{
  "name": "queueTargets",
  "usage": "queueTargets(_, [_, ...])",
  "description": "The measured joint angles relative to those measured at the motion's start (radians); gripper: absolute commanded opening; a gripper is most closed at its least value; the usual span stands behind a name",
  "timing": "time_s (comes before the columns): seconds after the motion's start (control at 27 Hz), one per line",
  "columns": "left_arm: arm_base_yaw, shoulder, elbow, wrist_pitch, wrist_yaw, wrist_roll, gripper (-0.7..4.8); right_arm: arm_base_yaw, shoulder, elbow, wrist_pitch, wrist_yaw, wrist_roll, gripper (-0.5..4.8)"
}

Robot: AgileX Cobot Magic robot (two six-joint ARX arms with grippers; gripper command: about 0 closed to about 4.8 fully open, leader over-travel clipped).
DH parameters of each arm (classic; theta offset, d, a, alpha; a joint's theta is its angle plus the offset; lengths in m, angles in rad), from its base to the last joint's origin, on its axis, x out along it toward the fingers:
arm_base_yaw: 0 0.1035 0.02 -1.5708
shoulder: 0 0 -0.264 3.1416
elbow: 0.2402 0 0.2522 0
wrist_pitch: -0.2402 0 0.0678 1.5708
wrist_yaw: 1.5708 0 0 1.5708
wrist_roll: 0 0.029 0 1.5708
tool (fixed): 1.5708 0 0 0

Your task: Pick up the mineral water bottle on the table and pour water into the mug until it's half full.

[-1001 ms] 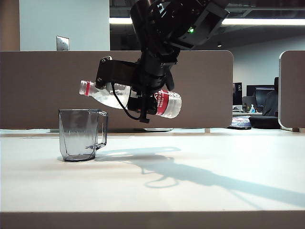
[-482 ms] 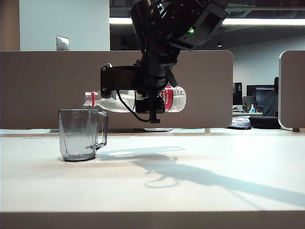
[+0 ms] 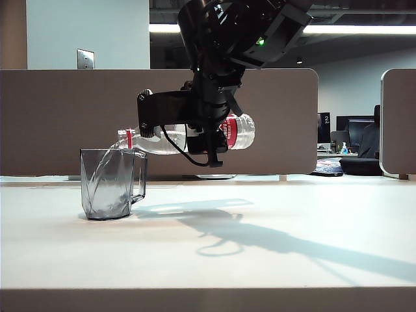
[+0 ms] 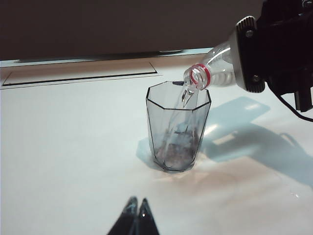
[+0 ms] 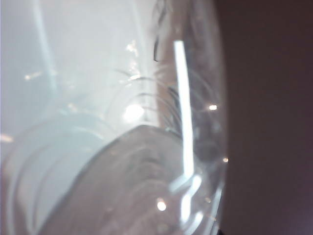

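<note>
Off-white table (image 3: 273,260): right gripper (image 3: 207,133) clamps the clear red-ringed mineral water bottle (image 3: 237,133) tilted over the smoky-grey faceted mug (image 3: 107,185), streaming water (image 4: 182,100) inside; left gripper (image 4: 138,205), fingertips together, idles near the mug.

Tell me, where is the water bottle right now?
In the exterior view the bottle hangs tipped left of middle in the right pincer, its mouth over the mug on the table.

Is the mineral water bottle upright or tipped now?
Tipped: the right gripper holds the mineral water bottle nearly level, water streaming into the mug.
</note>
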Motion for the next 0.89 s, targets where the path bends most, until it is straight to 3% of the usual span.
queueTargets(0.89, [0.0, 0.0, 0.0, 0.0, 0.0, 0.0, -0.05, 0.0, 0.0, 0.001, 0.045, 0.008, -0.066, 2.74])
